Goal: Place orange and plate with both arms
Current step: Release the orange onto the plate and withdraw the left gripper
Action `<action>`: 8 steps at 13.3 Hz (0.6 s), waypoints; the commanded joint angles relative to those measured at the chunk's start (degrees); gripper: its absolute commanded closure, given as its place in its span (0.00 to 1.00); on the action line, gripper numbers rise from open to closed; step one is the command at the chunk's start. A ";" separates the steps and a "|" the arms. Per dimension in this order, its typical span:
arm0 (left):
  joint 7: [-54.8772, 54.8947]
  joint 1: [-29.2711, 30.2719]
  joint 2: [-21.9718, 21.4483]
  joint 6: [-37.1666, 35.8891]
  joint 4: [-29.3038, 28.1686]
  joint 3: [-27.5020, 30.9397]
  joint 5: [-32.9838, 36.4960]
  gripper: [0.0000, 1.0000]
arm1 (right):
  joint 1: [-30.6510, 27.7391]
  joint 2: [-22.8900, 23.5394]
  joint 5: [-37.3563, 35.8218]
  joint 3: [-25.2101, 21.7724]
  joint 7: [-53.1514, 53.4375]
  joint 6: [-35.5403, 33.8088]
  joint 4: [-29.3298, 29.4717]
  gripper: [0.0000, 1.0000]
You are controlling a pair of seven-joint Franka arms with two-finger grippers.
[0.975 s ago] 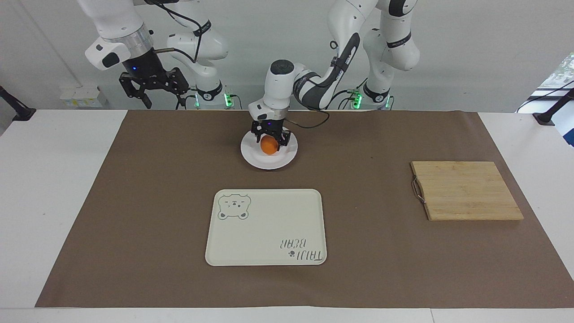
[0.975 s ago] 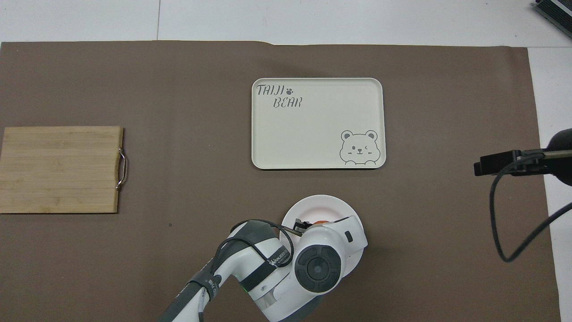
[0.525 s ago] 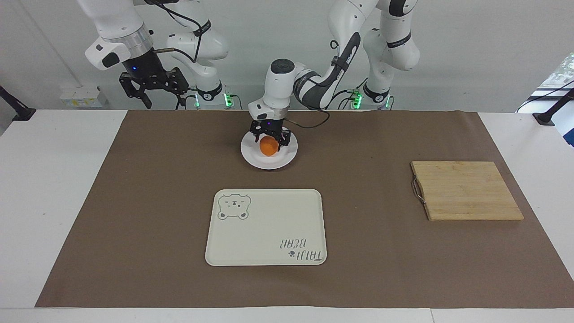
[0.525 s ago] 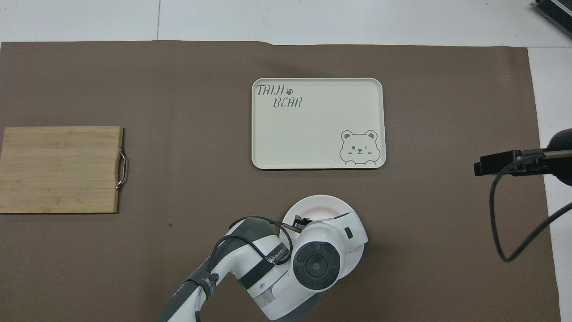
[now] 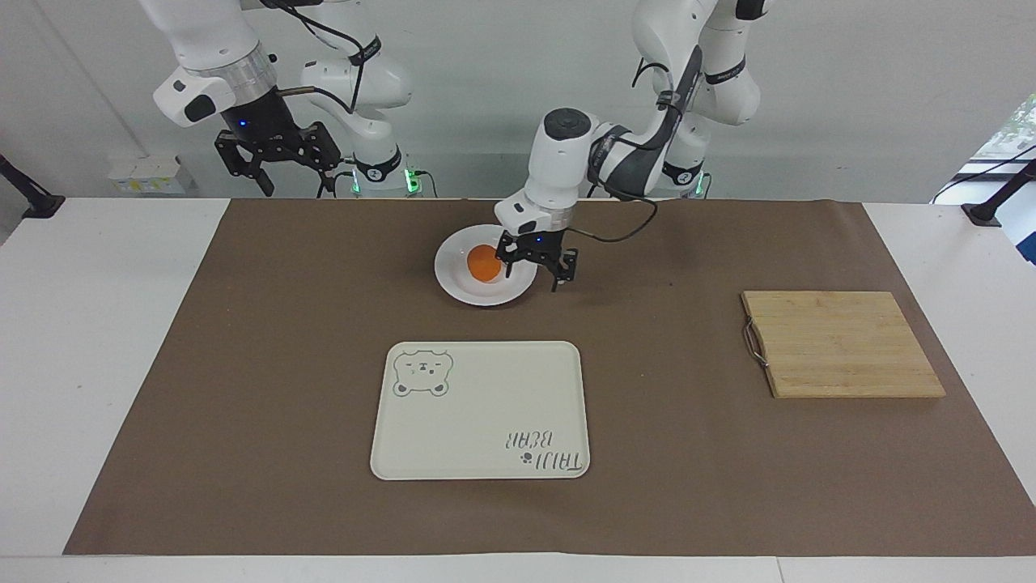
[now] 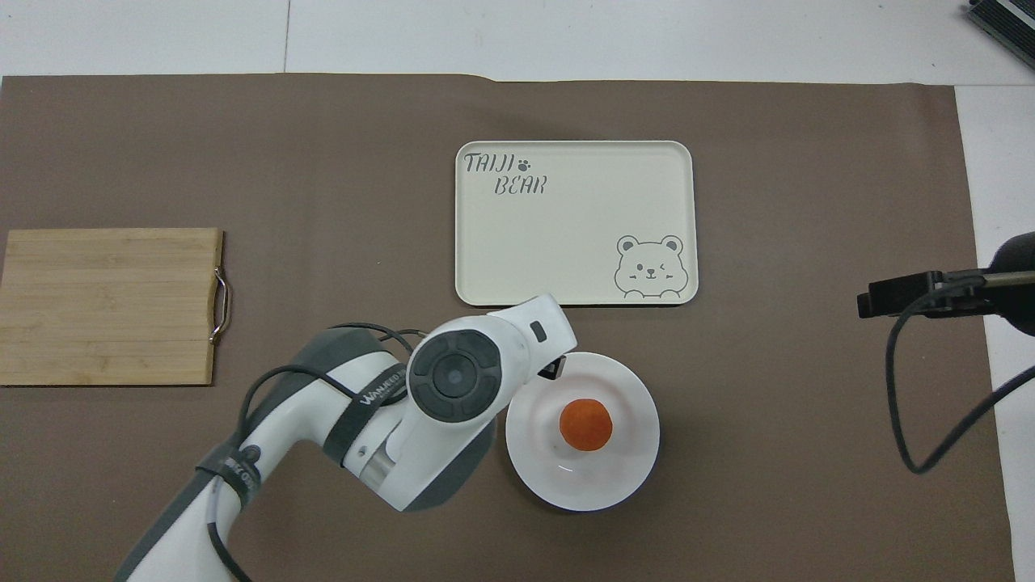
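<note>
The orange [image 5: 483,261] rests free in the well of the white plate [image 5: 458,283], which sits on the brown mat near the robots. In the overhead view the orange [image 6: 585,423] lies at the middle of the plate [image 6: 627,473]. My left gripper [image 5: 537,274] is open and empty, low over the plate's rim on the side toward the left arm's end of the table, beside the orange and apart from it. In the overhead view its wrist [image 6: 457,376] hides the fingers. My right gripper [image 5: 273,160] waits open and empty, raised near its base.
A cream tray with a bear drawing [image 5: 481,409] lies farther from the robots than the plate. A wooden cutting board [image 5: 840,343] lies toward the left arm's end of the table. My black right gripper with its cable [image 6: 897,294] juts in at the right arm's end.
My left gripper has let go of the orange, which now rests on the plate. The gripper has moved off it toward the left arm's end. The right arm has not moved.
</note>
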 commanded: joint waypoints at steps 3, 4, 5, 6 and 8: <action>10.68 11.41 -6.87 -8.24 0.92 -0.65 0.85 0.00 | -0.84 -0.39 1.11 0.33 1.06 -0.07 0.13 0.00; 12.18 13.61 -7.84 -11.31 2.84 -0.64 0.85 0.00 | -0.84 -0.39 1.20 0.33 1.06 -0.07 0.13 0.00; 13.33 15.46 -8.03 -15.60 5.82 -0.73 0.85 0.00 | -0.84 -0.39 1.20 0.33 1.06 -0.07 0.13 0.00; 14.65 16.52 -7.94 -19.91 9.24 -0.65 0.76 0.00 | -0.84 -0.39 1.11 0.33 1.06 -0.07 0.13 0.00; 16.32 19.59 -7.85 -25.38 15.05 -0.56 0.76 0.00 | -0.84 -0.39 1.11 0.33 1.06 -0.07 0.13 0.00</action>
